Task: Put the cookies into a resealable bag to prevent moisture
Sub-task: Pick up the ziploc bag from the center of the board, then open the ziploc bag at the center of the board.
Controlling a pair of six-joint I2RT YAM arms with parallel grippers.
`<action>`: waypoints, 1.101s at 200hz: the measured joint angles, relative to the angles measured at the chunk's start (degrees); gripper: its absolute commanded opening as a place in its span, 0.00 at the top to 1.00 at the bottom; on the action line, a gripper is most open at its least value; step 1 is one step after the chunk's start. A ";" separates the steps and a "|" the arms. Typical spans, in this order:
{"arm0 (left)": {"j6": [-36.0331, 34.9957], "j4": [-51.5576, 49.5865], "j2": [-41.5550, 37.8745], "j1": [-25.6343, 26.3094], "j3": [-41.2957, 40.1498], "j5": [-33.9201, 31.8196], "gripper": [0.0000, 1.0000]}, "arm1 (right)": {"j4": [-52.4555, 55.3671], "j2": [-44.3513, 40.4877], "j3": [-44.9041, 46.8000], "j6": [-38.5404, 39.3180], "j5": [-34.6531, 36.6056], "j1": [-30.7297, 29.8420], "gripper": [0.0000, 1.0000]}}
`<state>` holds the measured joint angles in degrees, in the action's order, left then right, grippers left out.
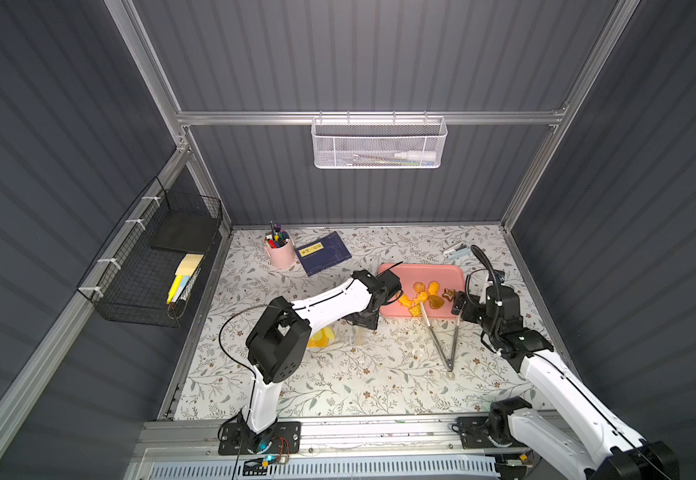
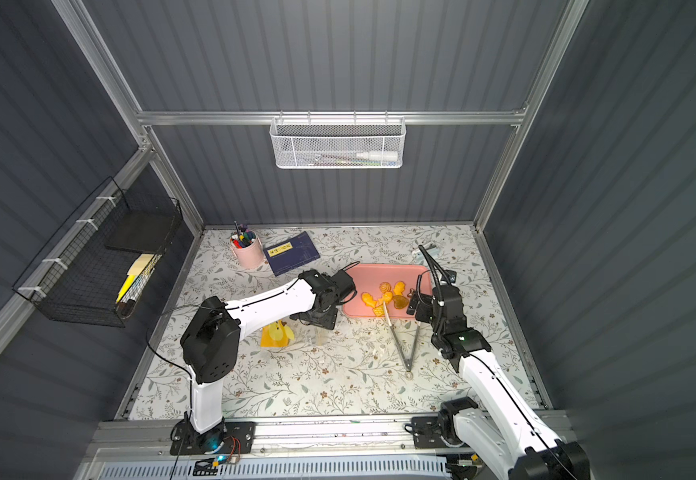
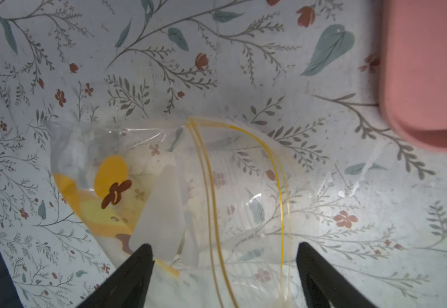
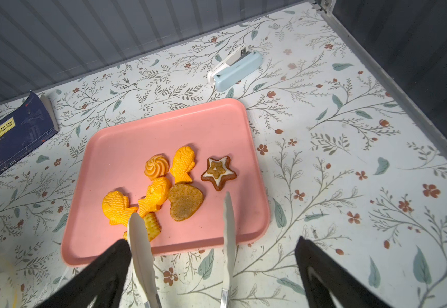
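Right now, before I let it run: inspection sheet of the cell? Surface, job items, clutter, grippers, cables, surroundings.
Surface: floral table cover, lying flat.
Job's things: seven cookies, all on the pink tray; resealable bag flat on the cover beside the tray, mouth gaping, no cookie seen inside.
Clutter: tongs, tips over the tray's near edge; pen cup; navy book; stapler.
Grippers: left gripper open above the bag's mouth; right gripper open, straddling the tongs' arms.
Cables: black cable loops out beside the left arm.
Surroundings: white mesh basket on the back wall; black wire basket on the side wall.
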<state>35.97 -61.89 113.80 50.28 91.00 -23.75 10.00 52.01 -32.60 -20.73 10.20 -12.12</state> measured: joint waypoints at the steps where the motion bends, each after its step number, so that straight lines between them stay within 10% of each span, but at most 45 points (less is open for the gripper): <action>1: 0.09 -0.07 0.04 0.00 0.04 -0.02 0.20 | 0.00 0.00 0.00 0.00 -0.09 -0.02 0.01; 91: -1.70 0.74 1.81 0.00 0.02 3.04 1.00 | 1.84 4.09 -0.96 -0.44 -16.39 -5.53 0.01; 220: -9.77 14.86 -10.84 -8.04 -7.28 24.33 1.00 | -18.32 32.24 -7.80 -18.18 -27.15 -24.17 0.09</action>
<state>26.20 -47.03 102.96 42.24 83.72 0.58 -8.32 84.25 -40.40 -38.92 -16.95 -36.29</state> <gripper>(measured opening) 0.045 0.925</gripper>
